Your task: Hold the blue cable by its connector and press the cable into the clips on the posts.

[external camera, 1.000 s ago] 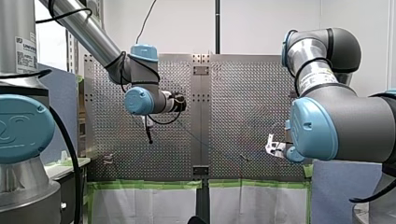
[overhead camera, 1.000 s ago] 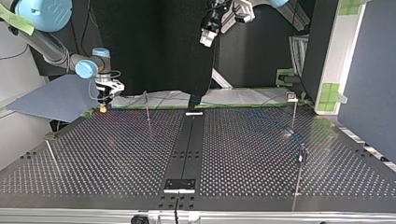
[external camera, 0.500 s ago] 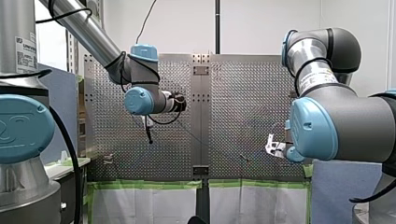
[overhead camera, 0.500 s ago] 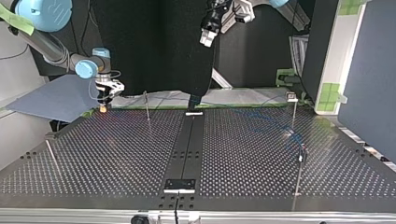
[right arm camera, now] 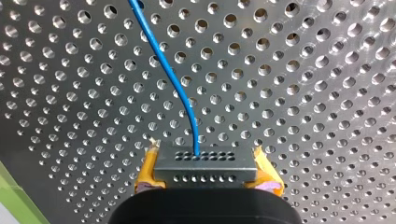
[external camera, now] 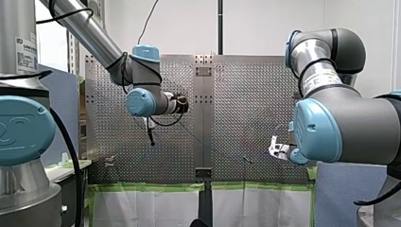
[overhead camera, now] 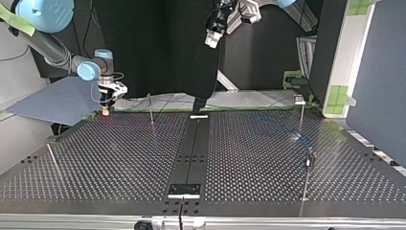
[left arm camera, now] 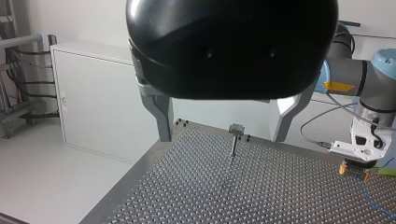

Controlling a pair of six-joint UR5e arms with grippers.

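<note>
My right gripper point(right arm camera: 205, 161) clamps the connector point(right arm camera: 205, 170); blue cable point(right arm camera: 173, 81) runs off across the table point(right arm camera: 303, 93). My left gripper point(left arm camera: 222, 136) hangs spread wide, post point(left arm camera: 232, 145) ahead.

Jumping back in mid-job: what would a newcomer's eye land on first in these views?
First the blue cable, running up from the grey connector that my right gripper clamps between its yellow pads, low over the perforated table. Next my left gripper, open and empty, high above the table with a clip post ahead of it.
</note>
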